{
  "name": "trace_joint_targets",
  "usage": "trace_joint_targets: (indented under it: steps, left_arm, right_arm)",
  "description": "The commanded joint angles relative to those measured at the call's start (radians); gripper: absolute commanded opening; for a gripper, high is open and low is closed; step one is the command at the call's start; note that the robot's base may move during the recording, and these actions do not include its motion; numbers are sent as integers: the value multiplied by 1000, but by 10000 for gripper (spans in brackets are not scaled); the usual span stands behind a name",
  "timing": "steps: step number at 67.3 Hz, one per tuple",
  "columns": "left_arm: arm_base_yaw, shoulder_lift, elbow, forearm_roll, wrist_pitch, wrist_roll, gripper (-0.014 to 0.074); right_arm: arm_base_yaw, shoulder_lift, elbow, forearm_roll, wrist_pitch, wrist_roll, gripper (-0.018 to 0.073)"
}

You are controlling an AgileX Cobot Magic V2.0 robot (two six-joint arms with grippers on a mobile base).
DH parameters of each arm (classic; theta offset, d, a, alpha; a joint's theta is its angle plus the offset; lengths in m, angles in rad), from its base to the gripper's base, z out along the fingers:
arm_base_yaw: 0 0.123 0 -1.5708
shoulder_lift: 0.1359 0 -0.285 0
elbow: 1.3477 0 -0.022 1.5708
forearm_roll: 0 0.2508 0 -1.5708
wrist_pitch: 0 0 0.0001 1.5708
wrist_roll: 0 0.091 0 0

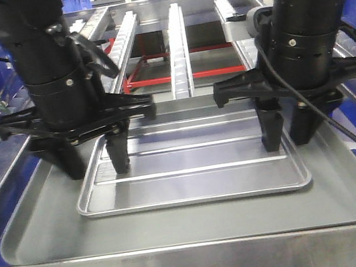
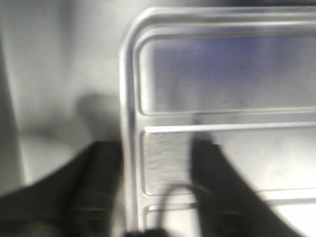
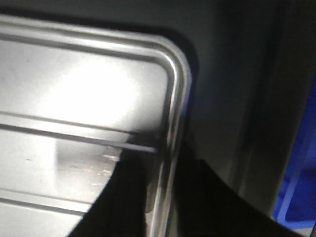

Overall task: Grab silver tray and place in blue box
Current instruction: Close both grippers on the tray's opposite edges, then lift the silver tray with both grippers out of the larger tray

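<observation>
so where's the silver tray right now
Front view, centre: the silver tray lies inside the larger grey tray, with the left gripper straddling its left rim and the right gripper its right rim.

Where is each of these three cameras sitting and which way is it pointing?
Exterior front-facing: behind the left gripper and right gripper, facing forward and down at the silver tray in the grey tray.
Left wrist: above the left gripper, facing down at the tray's left rim, which it straddles.
Right wrist: above the right gripper, facing down at the right rim, which it straddles.
All share the silver tray.
</observation>
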Motion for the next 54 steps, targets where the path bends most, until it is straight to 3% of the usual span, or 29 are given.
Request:
trace_joint_targets:
  steps: [1,6,17,54]
  left_arm:
    - [2,-26,-17,19,-18,-10,2]
    - [2,-26,-17,23,-19,-10,-118]
    - [2,-26,-27,31,-6,-10,-97]
    - [-8,-222,-268,105,277,-10,-97]
  right_arm:
    - [-2,-40,-27,-20,-16,-2,123]
    - [-2,-40,-27,-22,-6,-2,49]
    - [-2,-42,-27,-33,-5,-2,60]
    - [-2,-297,-105,-85,192,-2,60]
